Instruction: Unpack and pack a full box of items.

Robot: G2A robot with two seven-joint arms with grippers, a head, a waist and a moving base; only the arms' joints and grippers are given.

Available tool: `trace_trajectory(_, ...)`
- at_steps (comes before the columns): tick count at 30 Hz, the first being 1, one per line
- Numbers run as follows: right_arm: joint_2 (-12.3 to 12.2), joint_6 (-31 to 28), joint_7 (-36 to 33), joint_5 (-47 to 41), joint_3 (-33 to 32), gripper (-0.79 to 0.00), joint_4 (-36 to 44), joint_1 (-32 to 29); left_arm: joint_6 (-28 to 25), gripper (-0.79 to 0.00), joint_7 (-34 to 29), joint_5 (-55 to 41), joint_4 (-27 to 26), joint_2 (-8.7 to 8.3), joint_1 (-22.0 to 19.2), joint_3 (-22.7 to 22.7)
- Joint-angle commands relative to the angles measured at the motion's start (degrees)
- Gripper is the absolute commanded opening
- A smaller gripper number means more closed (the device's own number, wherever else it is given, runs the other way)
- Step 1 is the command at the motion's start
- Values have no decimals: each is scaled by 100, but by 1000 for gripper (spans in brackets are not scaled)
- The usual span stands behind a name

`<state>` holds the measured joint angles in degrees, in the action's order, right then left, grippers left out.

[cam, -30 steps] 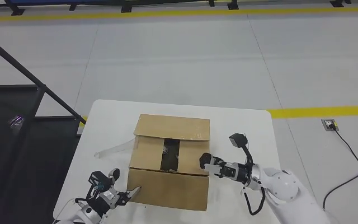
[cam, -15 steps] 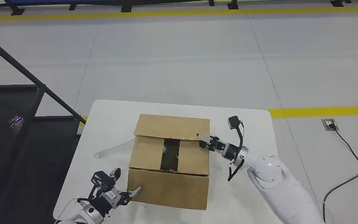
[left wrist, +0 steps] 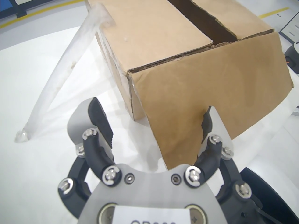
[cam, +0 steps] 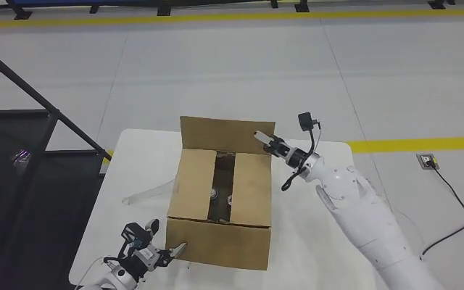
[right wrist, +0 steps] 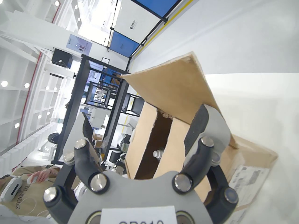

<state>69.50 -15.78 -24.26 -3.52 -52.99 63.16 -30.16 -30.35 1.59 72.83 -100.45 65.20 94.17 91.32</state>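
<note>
Box: right pincer outstretched at its upright flap.

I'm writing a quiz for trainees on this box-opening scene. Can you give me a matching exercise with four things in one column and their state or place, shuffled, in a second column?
Things:
1. far flap of the brown cardboard box
2. near flap of the box
3. clear tape strip
4. left gripper

States or places:
A. open, at the near flap's corner
B. stands upright
C. folded down over the box's front
D. slants from the box's side to the white table

Pairs: 1-B, 2-C, 3-D, 4-A
</note>
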Motion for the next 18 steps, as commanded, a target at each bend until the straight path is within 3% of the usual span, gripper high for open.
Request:
trace_trajectory(1,98,28,85,55,162,0,-310,246,18,0,7,-13,30,-2,-9,-5)
trace_trajectory(10,554,149,248,265,794,0,-1552,1028,49,0,2,-42,104,-11,-23,-38)
trace_trajectory(18,868,119,205,227,1036,0,-2354,1356,63,0,-27,-42,152,-20,-2,-80)
